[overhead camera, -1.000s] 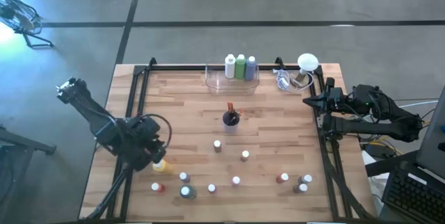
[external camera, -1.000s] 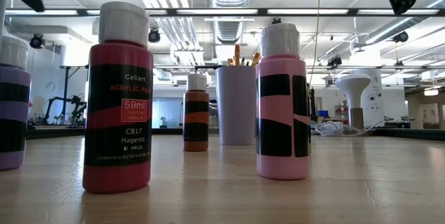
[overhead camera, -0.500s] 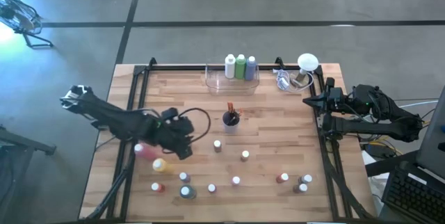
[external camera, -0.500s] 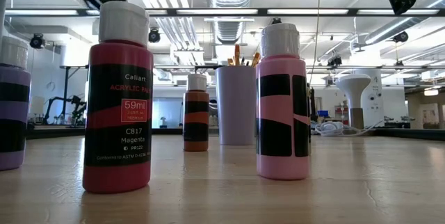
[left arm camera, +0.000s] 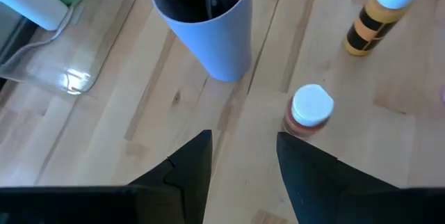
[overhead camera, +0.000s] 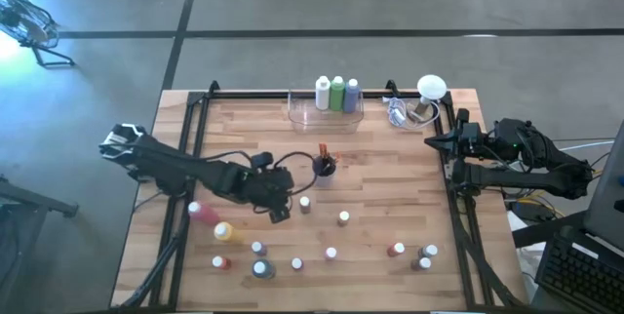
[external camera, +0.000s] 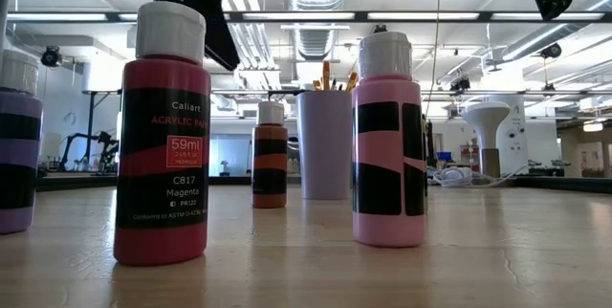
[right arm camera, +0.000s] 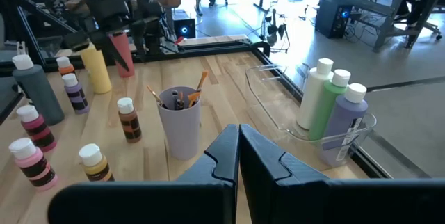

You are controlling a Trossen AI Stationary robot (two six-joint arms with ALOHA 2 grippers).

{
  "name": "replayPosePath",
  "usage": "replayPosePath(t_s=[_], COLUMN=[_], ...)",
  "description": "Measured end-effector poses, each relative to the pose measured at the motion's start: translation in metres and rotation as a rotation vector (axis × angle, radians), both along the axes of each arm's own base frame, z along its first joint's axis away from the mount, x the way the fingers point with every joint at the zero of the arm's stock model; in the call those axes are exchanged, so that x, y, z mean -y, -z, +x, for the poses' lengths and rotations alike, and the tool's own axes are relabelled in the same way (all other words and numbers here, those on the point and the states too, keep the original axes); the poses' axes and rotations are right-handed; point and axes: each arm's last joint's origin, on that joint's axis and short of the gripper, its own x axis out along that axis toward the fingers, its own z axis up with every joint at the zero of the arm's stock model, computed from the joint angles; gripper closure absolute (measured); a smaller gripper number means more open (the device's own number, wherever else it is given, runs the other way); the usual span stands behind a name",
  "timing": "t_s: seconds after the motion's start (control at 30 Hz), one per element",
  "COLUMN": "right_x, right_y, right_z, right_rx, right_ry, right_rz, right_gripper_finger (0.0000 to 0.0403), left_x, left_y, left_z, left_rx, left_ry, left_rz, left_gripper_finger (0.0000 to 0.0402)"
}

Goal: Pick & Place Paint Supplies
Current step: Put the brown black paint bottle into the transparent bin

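Note:
Several small paint bottles [overhead camera: 331, 253] stand on the wooden table's near half. A pink bottle [overhead camera: 200, 210] and a yellow one [overhead camera: 224, 231] are at the near left. A grey cup of paintbrushes [overhead camera: 324, 166] stands mid-table. My left gripper [overhead camera: 285, 209] hangs open above the table, just left of a small brown bottle [left arm camera: 309, 109] and near the cup [left arm camera: 208, 29], with nothing between its fingers [left arm camera: 243, 137]. My right gripper [right arm camera: 238, 140] is shut and waits at the table's right edge [overhead camera: 439, 143].
A clear tray [overhead camera: 326, 111] at the far edge holds three taller bottles, white, green and purple [overhead camera: 336, 93]. A white dome-shaped thing [overhead camera: 431, 88] and a cable lie at the far right. Close to the low camera stand magenta [external camera: 163, 136] and pink [external camera: 387, 141] bottles.
My left gripper has swung from the near left of the table toward the centre, coming down a little and rolling about its own axis. It now hangs beside the brown bottle and the brush cup. Its fingers stay open.

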Motion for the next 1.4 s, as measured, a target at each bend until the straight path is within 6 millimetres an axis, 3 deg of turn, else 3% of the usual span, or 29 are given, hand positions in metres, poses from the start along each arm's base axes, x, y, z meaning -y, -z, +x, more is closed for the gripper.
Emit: replayPosePath(t_s=[0.3,0.8,1.1,1.4], right_x=[0.000,0.000,0.000,0.000], right_y=[0.000,0.000,0.000,0.000], right_z=[0.000,0.000,0.000,0.000], right_rx=[0.000,0.000,0.000,0.000], right_ry=[0.000,0.000,0.000,0.000], right_rz=[0.000,-0.001,-0.001,-0.001], right_gripper_finger=[0.0394,0.0394,0.0394,0.0394], left_x=[-0.013,-0.010,-0.007,-0.008], left_y=[0.009,0.010,0.037,0.050], left_z=[0.017,0.023,0.022,0.020], left_rx=[-0.005,0.020,0.064,0.111], left_ry=[0.035,0.122,0.177,0.178], left_rz=[-0.057,-0.127,-0.206,-0.213], left_gripper_finger=[0.0234,0.0234,0.0234,0.0234])
